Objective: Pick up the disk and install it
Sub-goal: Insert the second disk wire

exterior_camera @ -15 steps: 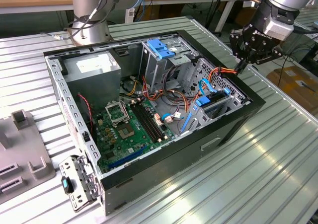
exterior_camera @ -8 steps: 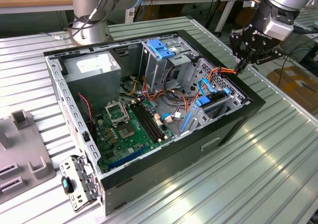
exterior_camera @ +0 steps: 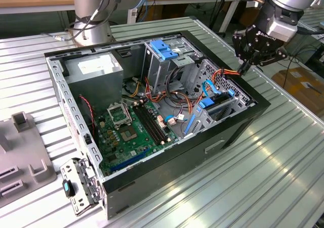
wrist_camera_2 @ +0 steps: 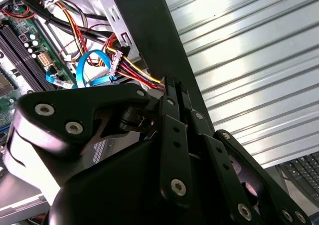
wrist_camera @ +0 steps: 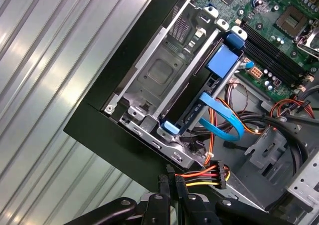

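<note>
Black-framed computer case (exterior_camera: 167, 170) lay open on its side on the ribbed metal table (exterior_camera: 263, 177), motherboard (exterior_camera: 129, 132) exposed. Gripper (exterior_camera: 245, 65) hung over the case's corner at the exterior view's right, fingers pressed together on a bundle of red, yellow and black power wires (wrist_camera: 199, 177) running through a black connector (wrist_camera_2: 115, 61). Both wrist views showed the fingertips (wrist_camera: 169, 181) closed with the wires pinched between. The disk (wrist_camera: 199, 93) sat on edge in the drive bay (wrist_camera: 159, 78) just beside the gripper, its light-blue rail showing, a blue flat cable (wrist_camera: 224, 117) looping off near it.
</note>
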{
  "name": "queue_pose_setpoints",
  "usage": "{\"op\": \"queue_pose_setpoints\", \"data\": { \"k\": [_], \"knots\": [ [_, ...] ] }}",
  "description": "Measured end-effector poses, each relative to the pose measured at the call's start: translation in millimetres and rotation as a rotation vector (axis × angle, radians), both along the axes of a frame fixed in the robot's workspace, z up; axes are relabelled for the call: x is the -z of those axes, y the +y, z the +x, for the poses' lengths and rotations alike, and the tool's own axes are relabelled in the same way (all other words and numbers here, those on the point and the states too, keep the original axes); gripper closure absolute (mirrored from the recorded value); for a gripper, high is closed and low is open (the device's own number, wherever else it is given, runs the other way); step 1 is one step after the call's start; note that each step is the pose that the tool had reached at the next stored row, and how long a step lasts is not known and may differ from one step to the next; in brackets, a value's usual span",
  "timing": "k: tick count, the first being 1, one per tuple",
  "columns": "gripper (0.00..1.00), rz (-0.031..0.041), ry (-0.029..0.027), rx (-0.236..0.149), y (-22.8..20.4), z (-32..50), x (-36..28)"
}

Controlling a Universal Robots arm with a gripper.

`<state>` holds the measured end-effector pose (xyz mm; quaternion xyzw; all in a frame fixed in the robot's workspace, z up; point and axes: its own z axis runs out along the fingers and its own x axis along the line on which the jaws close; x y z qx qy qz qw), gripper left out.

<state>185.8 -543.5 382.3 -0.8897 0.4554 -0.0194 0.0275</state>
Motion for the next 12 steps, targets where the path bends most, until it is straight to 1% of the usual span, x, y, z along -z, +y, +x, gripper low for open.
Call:
{"op": "queue_pose_setpoints", "data": {
  "k": [1, 3, 6, 9, 12],
  "knots": [
    [0.84, 0.0000, 0.0000, 0.000, 0.0, -1.2, 0.0],
    [0.84, -0.0001, 0.0000, 0.000, 0.0, -6.4, 0.0],
    [0.84, 0.0001, 0.0000, 0.000, 0.0, -10.6, 0.1],
    [0.84, 0.0001, 0.0001, 0.001, -0.1, -12.6, 0.1],
    [0.84, 0.0000, 0.0000, 0.021, 0.0, -13.2, 0.2]
  ]
}}
